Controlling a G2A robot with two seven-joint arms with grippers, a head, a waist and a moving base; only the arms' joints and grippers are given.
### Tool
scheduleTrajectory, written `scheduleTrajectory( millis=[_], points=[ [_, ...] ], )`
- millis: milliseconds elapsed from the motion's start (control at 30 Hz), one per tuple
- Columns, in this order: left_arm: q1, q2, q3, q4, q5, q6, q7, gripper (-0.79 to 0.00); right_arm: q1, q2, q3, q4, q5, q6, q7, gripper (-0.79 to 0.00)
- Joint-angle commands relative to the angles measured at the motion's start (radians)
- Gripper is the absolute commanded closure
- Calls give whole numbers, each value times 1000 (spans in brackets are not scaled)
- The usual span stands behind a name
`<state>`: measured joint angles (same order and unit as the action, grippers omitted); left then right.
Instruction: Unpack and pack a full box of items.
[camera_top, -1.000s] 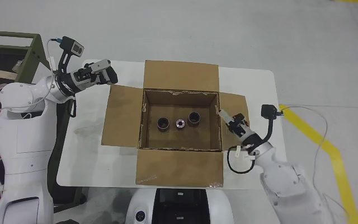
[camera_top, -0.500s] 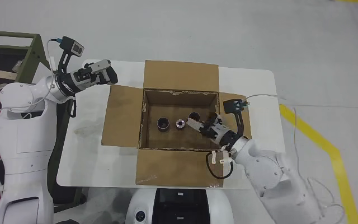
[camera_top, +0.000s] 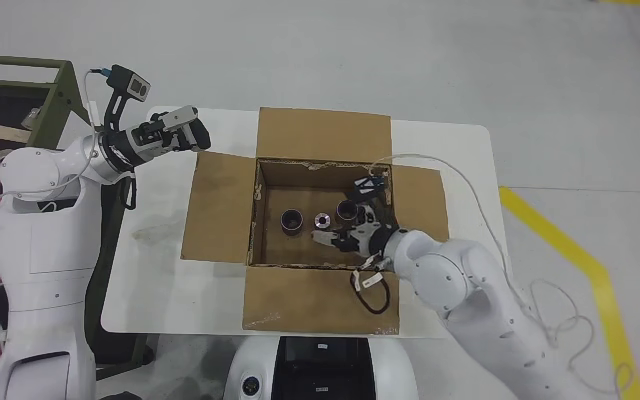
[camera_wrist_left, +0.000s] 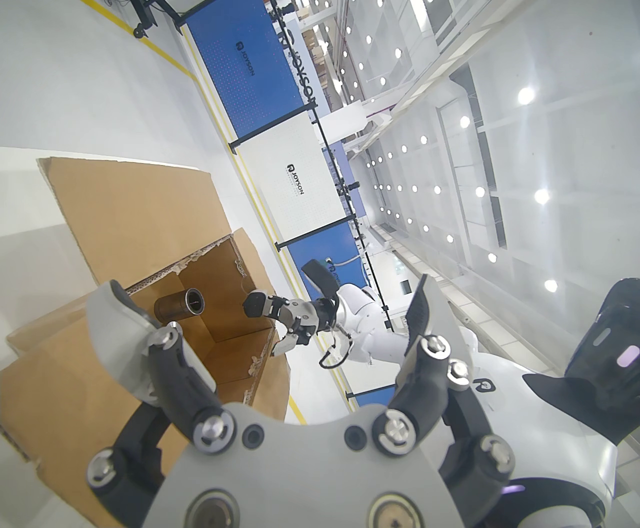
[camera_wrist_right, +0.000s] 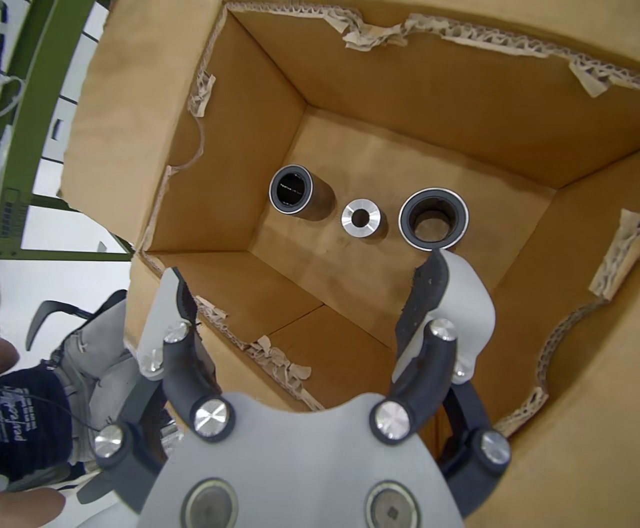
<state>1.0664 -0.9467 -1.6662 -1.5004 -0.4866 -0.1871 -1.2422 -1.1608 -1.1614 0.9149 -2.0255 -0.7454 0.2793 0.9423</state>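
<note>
I have the right gripper (camera_wrist_right: 305, 272) hanging over the open cardboard box (camera_top: 320, 135), on its right-hand half, jaws spread wide with nothing between them. Down on the box floor three items stand in a row: a tall dark cylinder (camera_wrist_right: 295, 192), a small silver bushing (camera_wrist_right: 361, 217) in the middle and a wide dark sleeve (camera_wrist_right: 434, 217). All three stand upright with their bores facing up at me, so their long axes run vertically, well off the way my gripper points. The sleeve lies nearest this gripper, below and just ahead of one fingertip in the right wrist view. The bushing stands beside the sleeve but apart from it, and the cylinder is farthest off. I judge the gripper to be above the items' tops, not yet at their level, though depth is hard to read. The left gripper (camera_top: 192, 130) sits well apart, outside the box past its left flap and over the table (camera_top: 150, 280), also spread and empty. So the right arm is the one to go in: I'd drop straight down and straddle the sleeve's wall, minding the near box wall
</note>
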Motion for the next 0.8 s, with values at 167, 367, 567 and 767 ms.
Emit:
scheduleTrajectory(
  millis=[167,367,567,767],
  points=[
    [0,0,0,0,0,0,0,-785,18,-5,-20,7,-22,5,8,-785],
    [0,0,0,0,0,0,0,-785,18,-5,-20,7,-22,5,8,-785],
    [0,0,0,0,0,0,0,-785,18,-5,-20,7,-22,5,8,-785],
    [0,0,0,0,0,0,0,-785,16,-3,-26,28,-69,-20,3,-785]
  ],
)
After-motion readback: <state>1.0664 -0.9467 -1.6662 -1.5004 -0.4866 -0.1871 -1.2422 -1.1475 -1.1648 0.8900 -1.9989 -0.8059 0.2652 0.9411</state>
